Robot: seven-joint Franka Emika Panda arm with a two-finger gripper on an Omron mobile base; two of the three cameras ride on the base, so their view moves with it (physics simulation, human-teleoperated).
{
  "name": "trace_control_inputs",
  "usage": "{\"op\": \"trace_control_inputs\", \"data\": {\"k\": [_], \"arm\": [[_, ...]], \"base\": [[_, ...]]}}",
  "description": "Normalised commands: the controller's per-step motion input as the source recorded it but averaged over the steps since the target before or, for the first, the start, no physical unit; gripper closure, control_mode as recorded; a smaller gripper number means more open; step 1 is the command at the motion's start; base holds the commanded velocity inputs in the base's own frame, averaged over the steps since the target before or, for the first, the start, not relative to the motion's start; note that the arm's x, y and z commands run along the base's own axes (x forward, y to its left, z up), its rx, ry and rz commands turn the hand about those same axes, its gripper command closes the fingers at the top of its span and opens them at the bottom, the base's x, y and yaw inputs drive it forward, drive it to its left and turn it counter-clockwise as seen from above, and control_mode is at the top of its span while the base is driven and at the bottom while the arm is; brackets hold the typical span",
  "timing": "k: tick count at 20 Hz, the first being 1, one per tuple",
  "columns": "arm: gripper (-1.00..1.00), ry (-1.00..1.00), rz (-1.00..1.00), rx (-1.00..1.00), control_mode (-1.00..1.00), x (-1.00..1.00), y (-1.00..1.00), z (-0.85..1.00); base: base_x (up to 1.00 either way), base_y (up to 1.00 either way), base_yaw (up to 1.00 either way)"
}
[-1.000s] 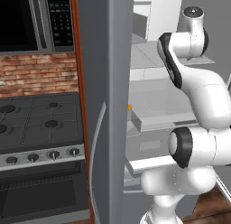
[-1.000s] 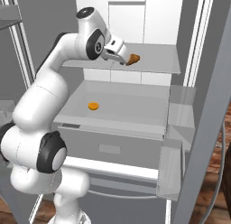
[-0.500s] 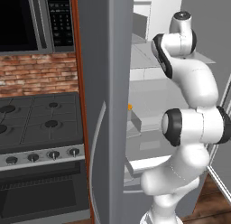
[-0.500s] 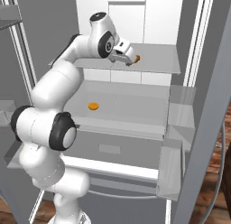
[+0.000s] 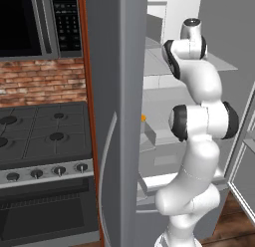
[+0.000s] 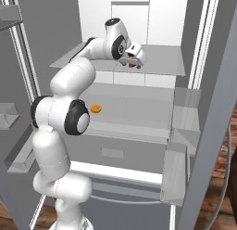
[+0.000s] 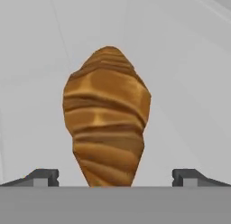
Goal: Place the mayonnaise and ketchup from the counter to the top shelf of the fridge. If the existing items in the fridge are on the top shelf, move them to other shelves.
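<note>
Clearing the top shelf (image 6: 166, 57) comes first, we judge: the existing item (image 7: 106, 117), a ridged orange-brown roll, lies on it directly ahead of our gripper (image 7: 115, 175), centred between the fingertips (image 7: 43, 177), which stand wide apart with nothing held. Next we need to ease forward until the roll sits between the fingers, close, then lift it down to a lower shelf (image 6: 134, 111). Below the gripper on that shelf lies a small orange lump (image 6: 96, 108); we should set down beside it. Nothing blocks the reach inside the fridge (image 6: 203, 48).

Base views flank the fridge (image 6: 203, 85); hand view close on roll (image 7: 106, 119).
</note>
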Motion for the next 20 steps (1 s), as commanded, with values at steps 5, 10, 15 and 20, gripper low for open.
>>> {"op": "trace_control_inputs", "data": {"k": [5, 10, 15, 20], "arm": [[-1.0, 0.02, 0.0, 0.0, -1.0, 0.59, -0.15, -0.2], [-1.0, 0.0, 0.0, 0.0, -1.0, 0.47, -0.21, -0.35], [1.0, -0.01, 0.04, -0.03, -1.0, 0.13, -0.26, -0.54], [1.0, -0.11, 0.12, -0.03, -1.0, -0.01, -0.05, -0.45]], "base": [[0.0, 0.0, 0.0], [0.0, 0.0, 0.0], [0.0, 0.0, 0.0], [0.0, 0.0, 0.0]]}}
